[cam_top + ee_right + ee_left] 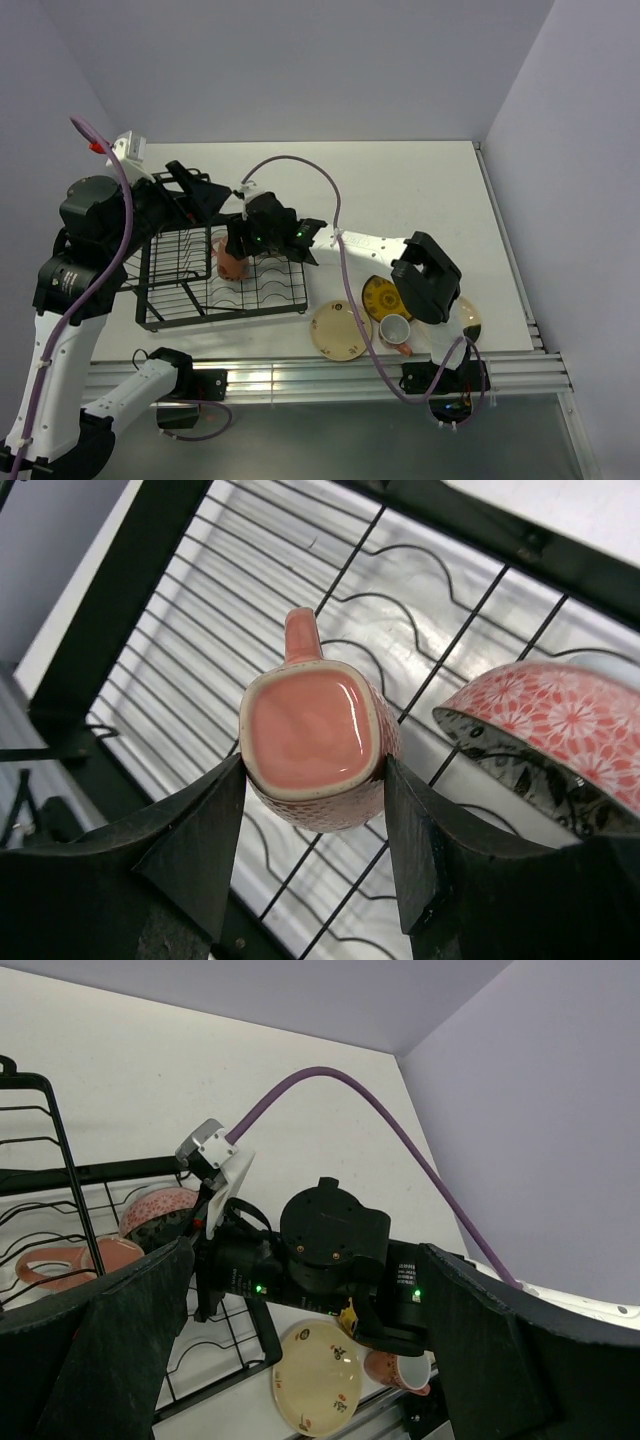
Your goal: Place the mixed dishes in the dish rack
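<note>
On white tabletop [400,180], left of centre: large black wire dish rack [220,316]. Inside rack: pinkish-orange ceramic mug [310,745], gripped between fingers of right gripper [312,770], small pink-red patterned bowl [560,730] tilted just beside it. Right of rack, toward near edge: cream round plate [340,330], then second pinkish-orange mug [396,332], mustard-yellow patterned plate [380,295] just behind both. Farther right: another cream plate [468,318], partly under right arm
</note>
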